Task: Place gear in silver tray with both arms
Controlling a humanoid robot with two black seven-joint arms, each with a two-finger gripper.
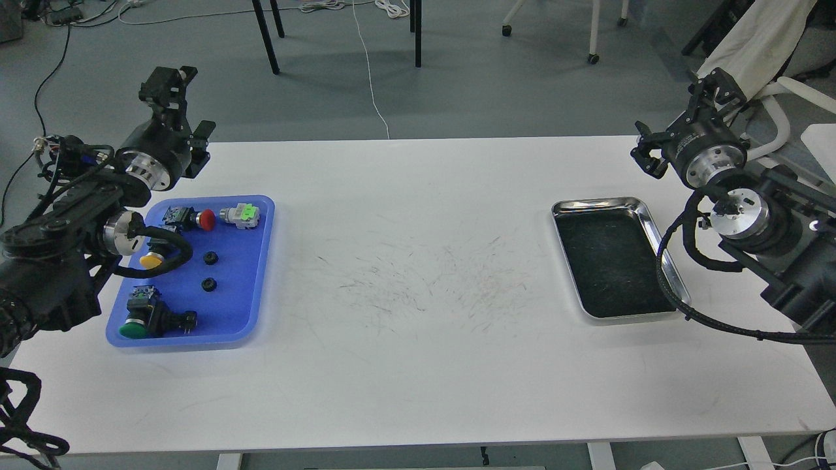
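Note:
Two small black gears [209,258] [208,284] lie in the middle of the blue plastic tray [260,261] at the table's left. The silver tray [656,241] sits at the right with nothing on its dark scratched bottom. My left gripper [166,81] is raised beyond the table's far-left edge, above and behind the blue tray, and holds nothing that I can see. My right gripper [717,83] hangs past the far-right corner, behind the silver tray. Both grippers are dark and small, with their fingers wide open.
The blue tray also holds a red button [206,219], a yellow button [151,260], a green button switch [134,328] and a grey-green connector [240,215]. My left forearm and its cable [171,261] overlap that tray's left edge. A black cable [673,287] loops over the silver tray's right rim.

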